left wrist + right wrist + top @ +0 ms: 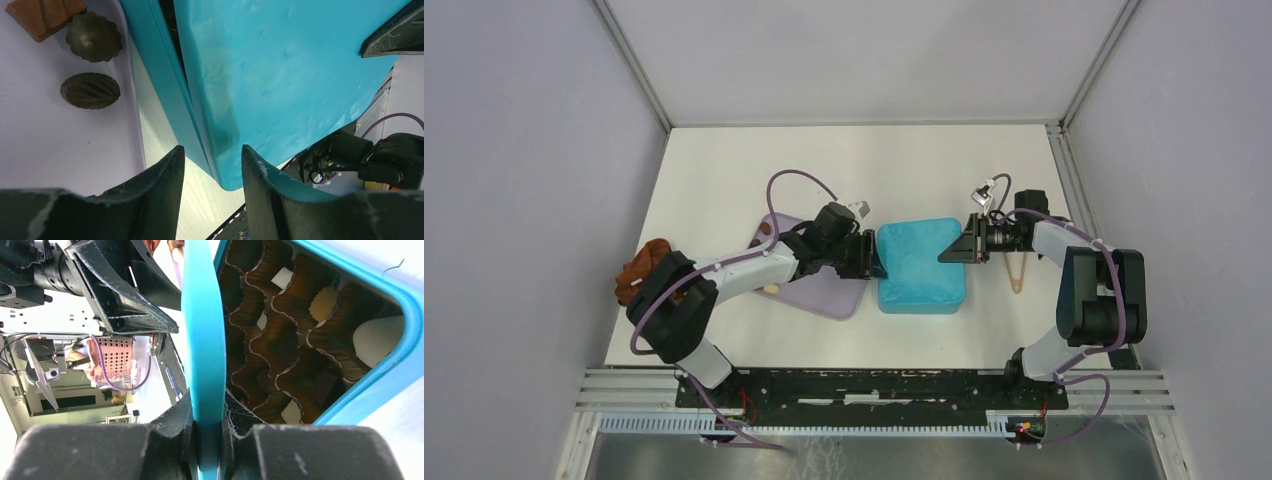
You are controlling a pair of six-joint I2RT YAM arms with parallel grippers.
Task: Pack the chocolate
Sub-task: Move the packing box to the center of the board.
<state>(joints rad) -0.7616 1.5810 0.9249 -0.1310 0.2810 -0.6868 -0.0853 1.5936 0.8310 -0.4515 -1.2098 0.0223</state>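
The teal box sits mid-table with its lid raised a little at the right. My right gripper is shut on the lid's edge and shows at the box's right side in the top view. Under the lid, brown paper cups hold cream-white chocolates. My left gripper is open, its jaws either side of the box's near-left corner; it also shows in the top view. Loose chocolates lie on the lavender tray: a brown rectangle, a dark fluted round and a dark oval.
The lavender tray lies left of the box, under my left arm. A rust-brown cloth lump sits at the table's left edge. Tan tongs lie right of the box. Grey walls enclose the table.
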